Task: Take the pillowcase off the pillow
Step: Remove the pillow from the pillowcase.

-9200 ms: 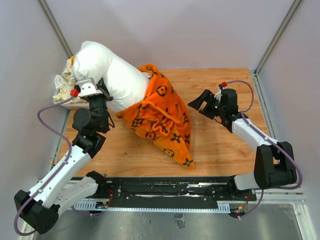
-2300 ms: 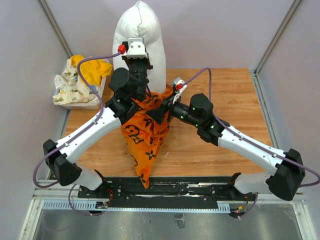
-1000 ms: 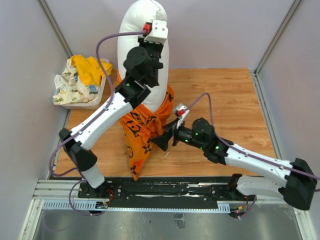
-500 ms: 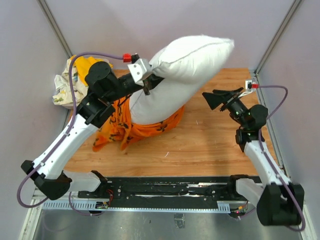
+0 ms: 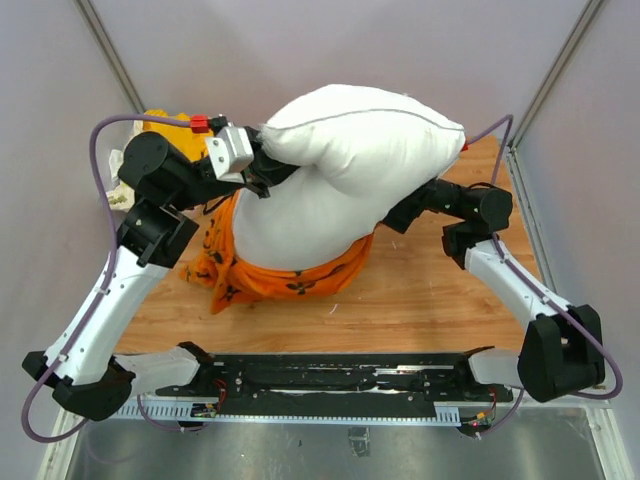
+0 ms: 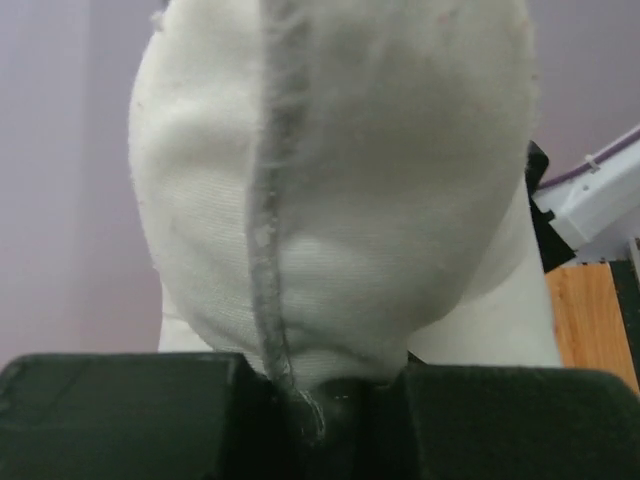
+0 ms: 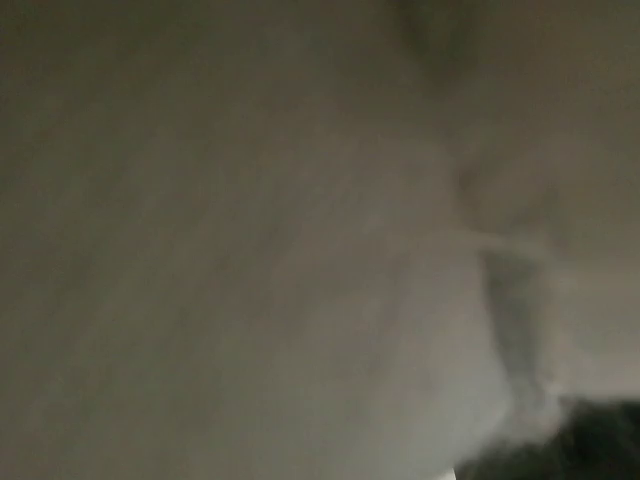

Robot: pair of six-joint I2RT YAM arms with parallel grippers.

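Observation:
The white pillow (image 5: 350,165) is held off the table, tilted, with its plump end toward the back right. The orange pillowcase (image 5: 295,278) wraps only its lower end and hangs bunched at the left (image 5: 212,262). My left gripper (image 5: 268,172) is shut on the pillow's seam at its upper left corner; the left wrist view shows the pillow (image 6: 340,190) pinched between the jaws (image 6: 322,405). My right gripper (image 5: 402,214) is pushed against the pillow's right underside with its fingertips hidden. The right wrist view shows only dim pillow cloth (image 7: 250,250).
The wooden table (image 5: 440,295) has walls close on three sides. A yellow cloth (image 5: 160,118) lies at the back left behind my left arm. A metal post (image 5: 548,85) stands at the back right corner.
The pillow has swung higher and to the right. My right gripper has moved left from open air into the pillow's right side. My left arm has moved up and to the right.

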